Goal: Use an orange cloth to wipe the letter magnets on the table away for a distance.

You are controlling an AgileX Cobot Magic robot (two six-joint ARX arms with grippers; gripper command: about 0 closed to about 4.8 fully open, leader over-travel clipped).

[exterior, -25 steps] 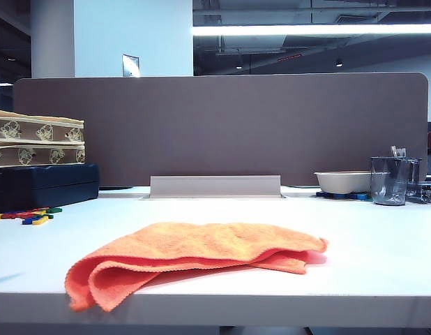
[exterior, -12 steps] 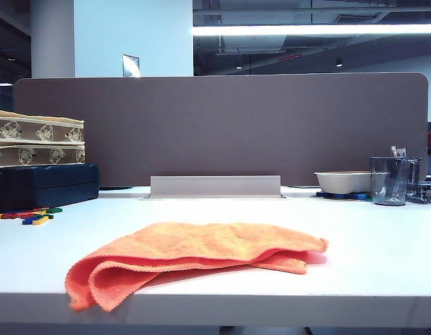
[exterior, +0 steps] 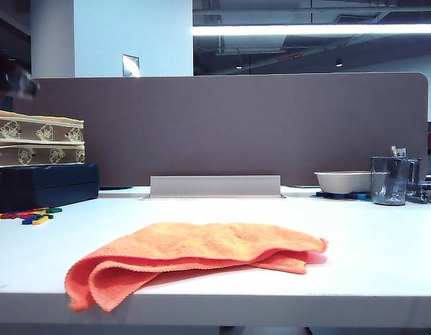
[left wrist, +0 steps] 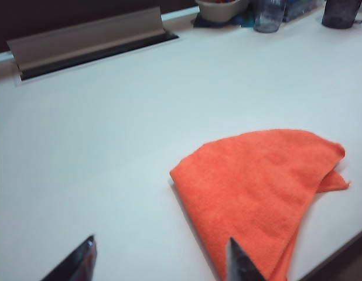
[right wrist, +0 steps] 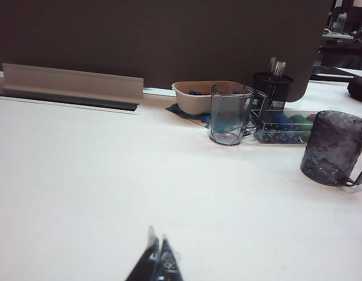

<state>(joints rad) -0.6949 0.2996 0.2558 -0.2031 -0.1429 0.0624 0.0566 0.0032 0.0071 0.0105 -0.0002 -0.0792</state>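
We kept our left hand [left wrist: 160, 260] spread empty up off to the left of the floppy bright-orange microfibre cloth [exterior: 194, 258] at the white surface's [exterior: 369, 237] front edge, well apart from the tiny coloured letter magnets [exterior: 31, 216]; right hand [right wrist: 157, 260] rested clenched, empty.

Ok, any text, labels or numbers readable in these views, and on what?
None can be read.
Boxes: a repeated printed motif, no legible words.
Letter magnets: too small to tell which letters.
Sign behind the partition: too blurred.
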